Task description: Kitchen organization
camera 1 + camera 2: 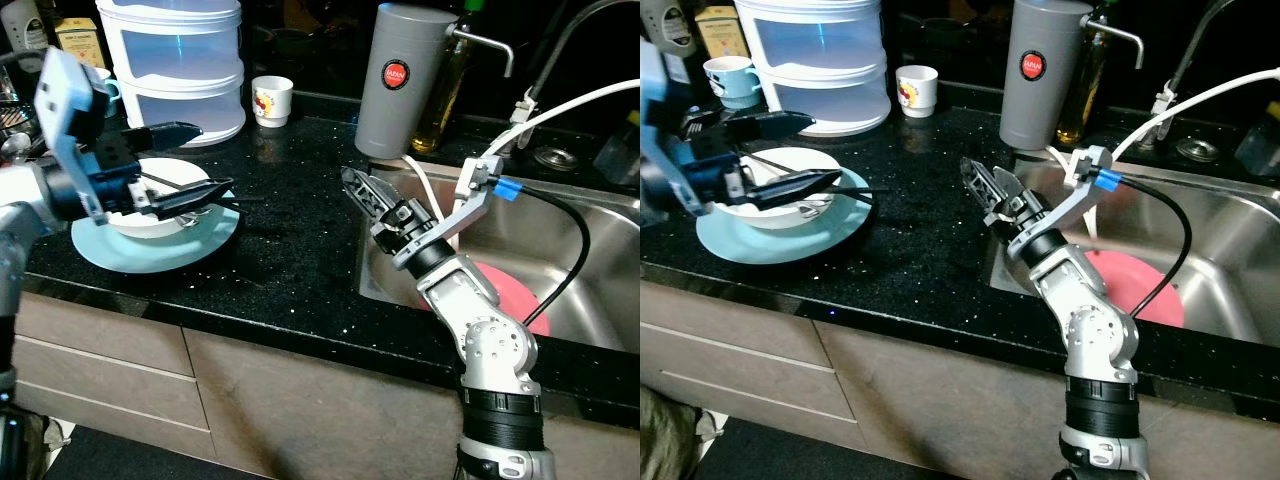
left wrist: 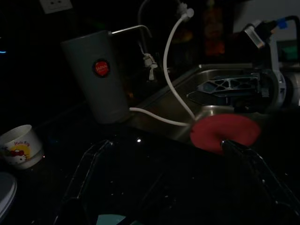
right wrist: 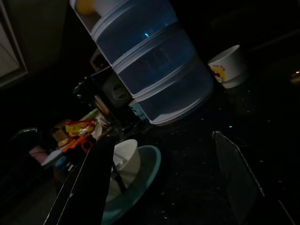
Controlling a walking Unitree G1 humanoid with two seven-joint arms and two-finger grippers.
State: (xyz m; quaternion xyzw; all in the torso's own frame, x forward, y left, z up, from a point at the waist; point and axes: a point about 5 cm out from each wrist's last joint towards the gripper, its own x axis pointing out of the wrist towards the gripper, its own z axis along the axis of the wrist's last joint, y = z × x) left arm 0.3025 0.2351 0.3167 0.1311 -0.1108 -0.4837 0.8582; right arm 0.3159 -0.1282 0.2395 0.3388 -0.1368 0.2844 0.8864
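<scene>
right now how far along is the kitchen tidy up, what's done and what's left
Little looks finished. A white bowl with dark utensils in it sits on a light blue plate on the black counter; the left gripper, fingers open, hovers at that bowl. A red plate lies in the steel sink. The right gripper waits open above the counter, near the sink's edge, holding nothing.

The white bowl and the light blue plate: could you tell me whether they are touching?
Touching. The left eye view shows the white bowl sitting directly on the light blue plate.
</scene>
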